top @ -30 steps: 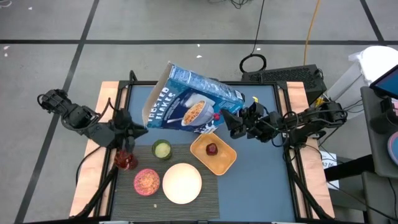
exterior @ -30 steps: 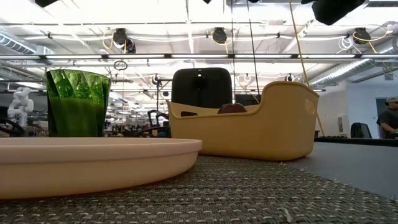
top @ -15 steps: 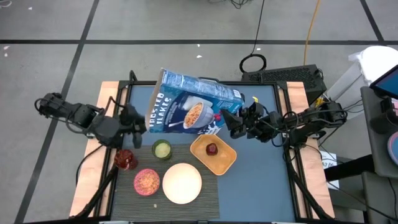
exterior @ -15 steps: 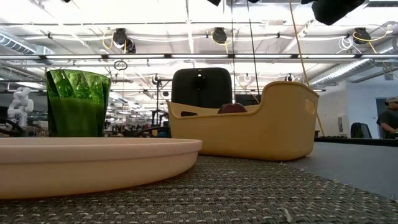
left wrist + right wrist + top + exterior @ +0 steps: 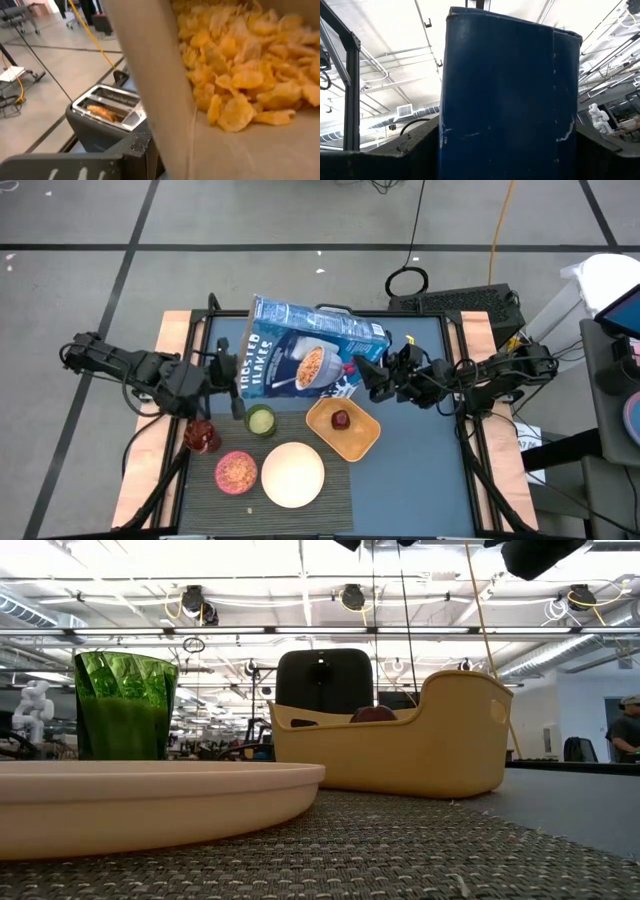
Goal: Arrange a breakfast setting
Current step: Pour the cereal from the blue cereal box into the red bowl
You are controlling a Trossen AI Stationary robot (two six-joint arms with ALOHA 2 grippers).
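Nearest the table's front edge, the dark ribbed placemat (image 5: 270, 490) carries the round white plate (image 5: 292, 474), pink bowl (image 5: 237, 472) and red glass (image 5: 203, 437), with the small green cup (image 5: 260, 419) just behind. Farther back, the right gripper (image 5: 368, 376) holds its fingers wide around the base of the tilted blue cereal box (image 5: 305, 358). At the box's open end sits the left gripper (image 5: 228, 380); I cannot tell whether it grips anything.

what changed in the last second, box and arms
The left end effector rose from beside the red glass and swung toward the cereal box's open end. The box, held by the right end effector, tipped more level. Plate, pink bowl and green cup stayed put.
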